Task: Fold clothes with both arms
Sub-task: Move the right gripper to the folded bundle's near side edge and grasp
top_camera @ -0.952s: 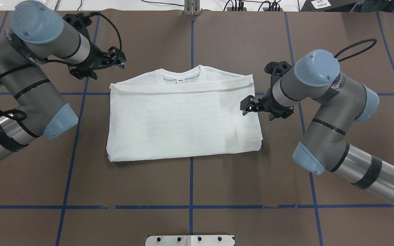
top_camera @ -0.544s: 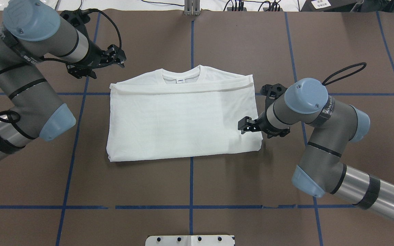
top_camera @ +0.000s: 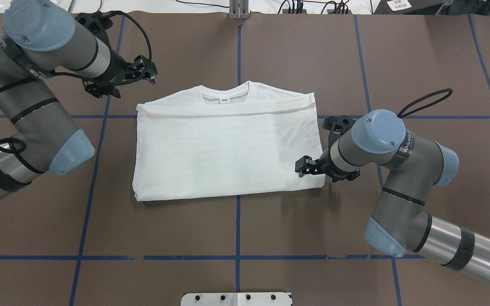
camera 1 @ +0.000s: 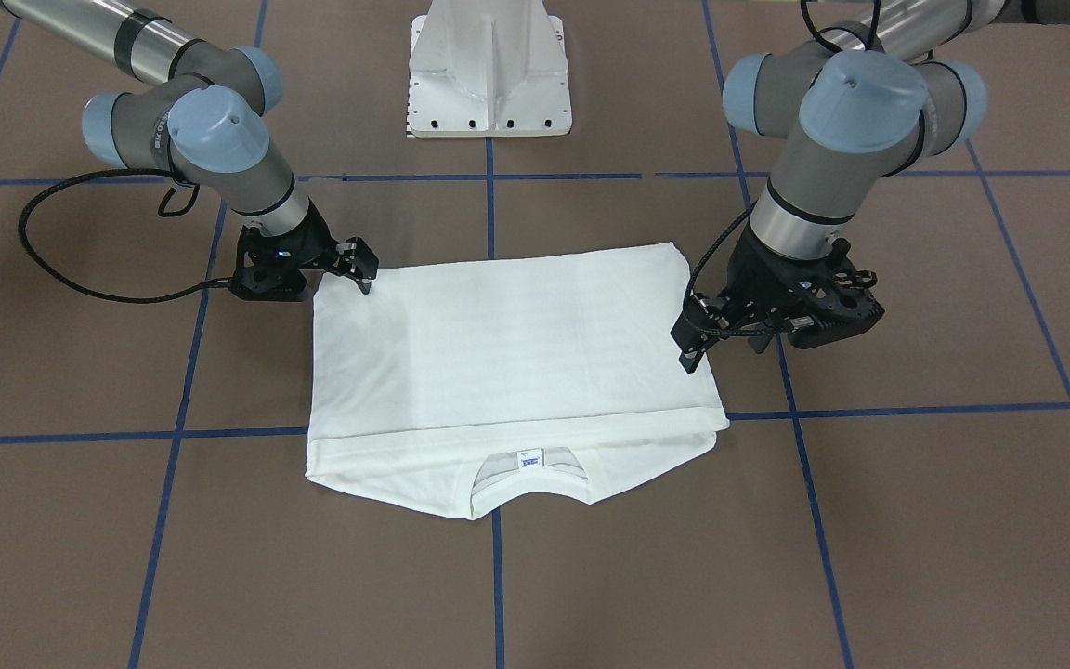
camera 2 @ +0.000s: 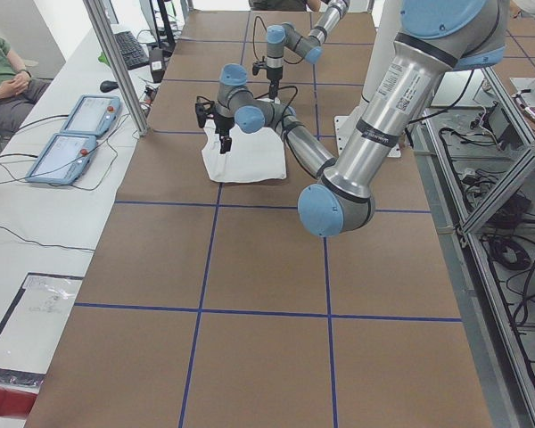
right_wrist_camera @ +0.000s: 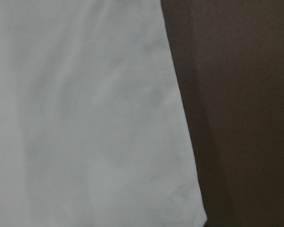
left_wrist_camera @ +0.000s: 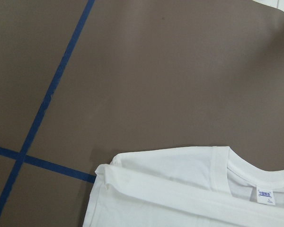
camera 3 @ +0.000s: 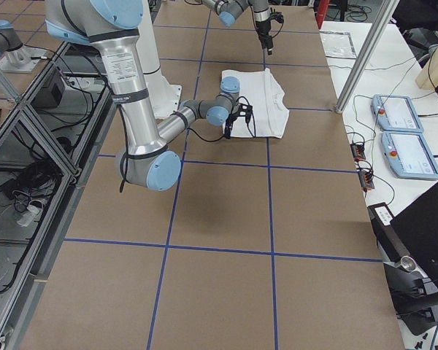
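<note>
The white T-shirt [top_camera: 223, 148] lies folded into a rectangle at the table's middle, collar [top_camera: 226, 90] and neck label [top_camera: 224, 100] at the far edge. It also shows in the front-facing view [camera 1: 507, 353]. Printed text shows on the neck label. My right gripper [top_camera: 299, 166] is low over the shirt's near right corner, jaws apart and empty; it also shows in the front-facing view [camera 1: 363, 268]. The right wrist view shows only the shirt's right edge close up. My left gripper [top_camera: 149, 72] hangs raised beyond the shirt's far left corner, jaws apart and empty. The left wrist view shows that corner [left_wrist_camera: 180, 189] from above.
The brown table [top_camera: 236, 221] carries a grid of blue tape lines. The white pedestal base [camera 1: 489, 74] stands at the robot's side. Operator consoles [camera 2: 71, 134] and an aluminium post [camera 2: 116, 62] stand past the far edge. A seated person [camera 2: 4, 71] is beside them.
My right gripper has moved along the shirt's right edge from its middle towards the near corner and come lower. My left arm has drawn back slightly. The shirt has not moved.
</note>
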Available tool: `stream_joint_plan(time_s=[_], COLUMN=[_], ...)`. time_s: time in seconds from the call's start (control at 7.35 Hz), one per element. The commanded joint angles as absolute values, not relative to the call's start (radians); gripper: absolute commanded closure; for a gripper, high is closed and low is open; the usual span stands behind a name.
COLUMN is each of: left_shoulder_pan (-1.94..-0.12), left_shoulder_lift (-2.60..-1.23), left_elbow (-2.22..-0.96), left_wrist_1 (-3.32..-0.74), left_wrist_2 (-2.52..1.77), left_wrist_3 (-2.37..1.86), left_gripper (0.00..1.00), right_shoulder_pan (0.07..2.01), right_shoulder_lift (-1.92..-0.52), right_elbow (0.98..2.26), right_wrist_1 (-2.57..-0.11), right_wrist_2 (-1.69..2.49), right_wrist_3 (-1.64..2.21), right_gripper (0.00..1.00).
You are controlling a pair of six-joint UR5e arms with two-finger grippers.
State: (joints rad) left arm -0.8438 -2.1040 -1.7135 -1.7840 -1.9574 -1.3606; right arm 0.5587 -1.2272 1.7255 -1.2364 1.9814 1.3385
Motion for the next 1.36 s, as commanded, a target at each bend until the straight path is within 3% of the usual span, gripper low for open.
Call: stream_joint_plan(time_s=[0.0, 0.14, 0.82, 1.22], left_shoulder_pan=[-0.844, -0.842, -0.842, -0.841], left_shoulder_lift=[-2.105, -2.105, -2.108, -2.114], left_elbow=[-1.713, -1.713, -1.713, -1.721], left_wrist_1=[-1.784, -1.784, -1.784, -1.783], left_wrist_2=[-1.957, -1.957, -1.956, -1.953], left_wrist_3=[-1.361, -1.361, -1.361, -1.361], left_gripper=[0.01, 0.01, 0.01, 0.01], right_shoulder_pan=[0.557, 0.557, 0.56, 0.549], right_shoulder_lift=[-1.23, -1.242, -1.325, -1.504], right_elbow=[1.727, 1.744, 1.876, 2.052], right_wrist_1=[-1.236, -1.236, -1.293, -1.335], right_wrist_2=[1.991, 1.991, 1.996, 1.993], right_wrist_3=[1.341, 1.341, 1.339, 1.339], right_gripper=[0.67, 1.0, 1.0, 1.0])
